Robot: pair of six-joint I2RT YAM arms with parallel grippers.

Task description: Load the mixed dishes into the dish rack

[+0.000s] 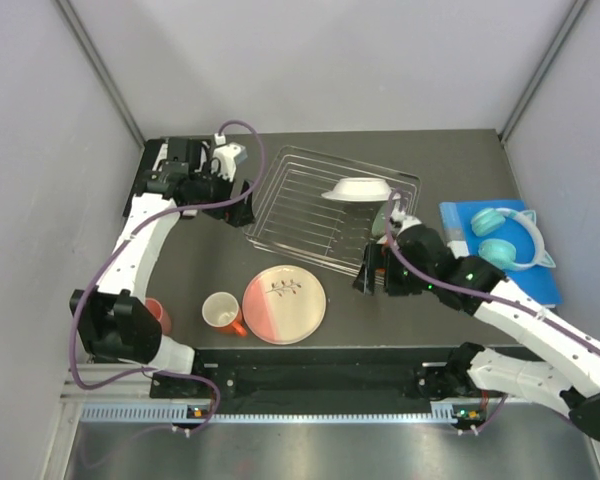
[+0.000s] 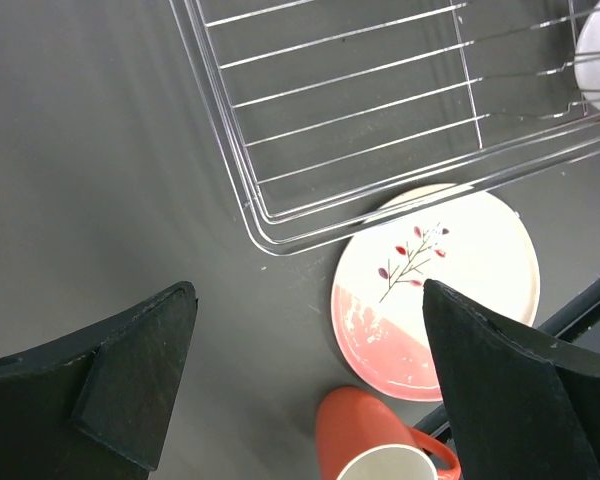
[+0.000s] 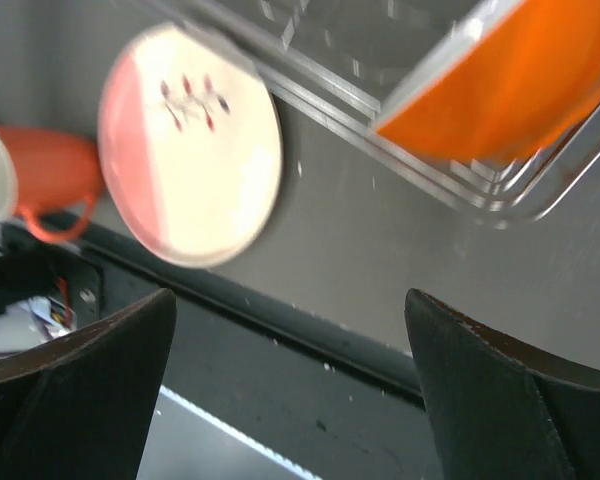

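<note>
The silver wire dish rack (image 1: 310, 215) lies at the table's middle back, with a white bowl (image 1: 358, 188) in its far right part. The pink-and-cream twig plate (image 1: 284, 304) and the orange mug (image 1: 223, 313) lie on the table in front of it. A salmon cup (image 1: 160, 316) is half hidden by the left arm. My left gripper (image 1: 235, 205) is open and empty at the rack's left edge; its view shows the rack (image 2: 380, 120), plate (image 2: 440, 290) and mug (image 2: 380, 445). My right gripper (image 1: 372, 272) is open and empty at the rack's near right corner, beside an orange dish (image 3: 510, 90).
Teal headphones (image 1: 510, 238) lie on a blue pad (image 1: 540, 280) at the right. Grey walls enclose the table on the left, back and right. The black front rail (image 1: 320, 375) runs along the near edge, close below the plate and mug.
</note>
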